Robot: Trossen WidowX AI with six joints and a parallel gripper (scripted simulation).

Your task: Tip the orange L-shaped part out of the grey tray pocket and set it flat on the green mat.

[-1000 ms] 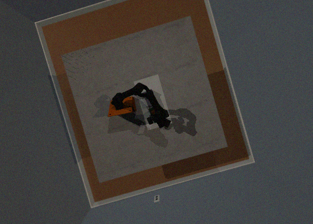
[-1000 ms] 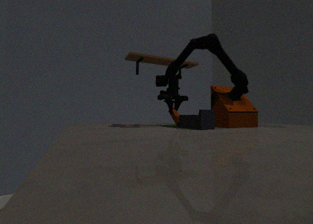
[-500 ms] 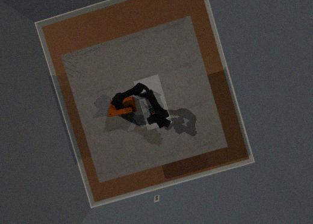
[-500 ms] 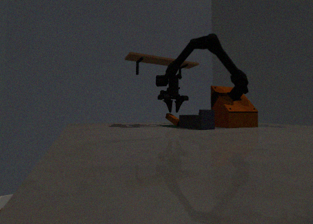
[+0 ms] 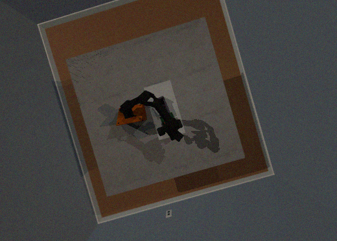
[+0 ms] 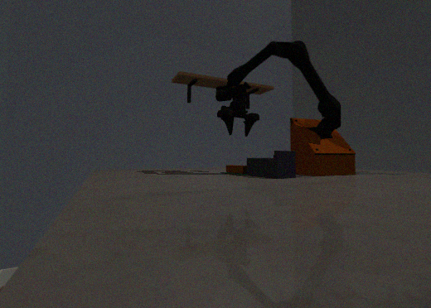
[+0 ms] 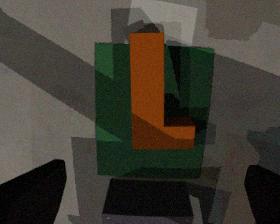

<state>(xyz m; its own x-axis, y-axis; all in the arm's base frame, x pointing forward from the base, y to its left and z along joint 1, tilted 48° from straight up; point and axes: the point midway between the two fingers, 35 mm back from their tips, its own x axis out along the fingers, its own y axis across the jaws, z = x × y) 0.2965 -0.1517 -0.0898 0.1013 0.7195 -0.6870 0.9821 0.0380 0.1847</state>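
Note:
The orange part [image 7: 147, 90] [image 6: 235, 169] lies flat on the green mat [image 7: 111, 162], its L outline facing up. Its long arm's far end shows slightly past the mat's far edge in the wrist view; its foot points right. My gripper [image 6: 239, 134] [image 7: 159, 175] is open and empty, well above the part, with a fingertip on each side in the wrist view. The grey tray [image 6: 265, 167] stands beside the mat, toward the robot base; only a dark, purplish end of the tray [image 7: 148, 219] shows at the bottom of the wrist view. Its pocket is hidden.
The orange robot base [image 6: 327, 163] [image 5: 127, 120] stands beyond the tray. A pale rectangle [image 5: 162, 85] lies under the work area. A wooden shelf [image 6: 199, 80] shows behind the arm in the exterior view. The top view is dark and the arm covers most of the mat.

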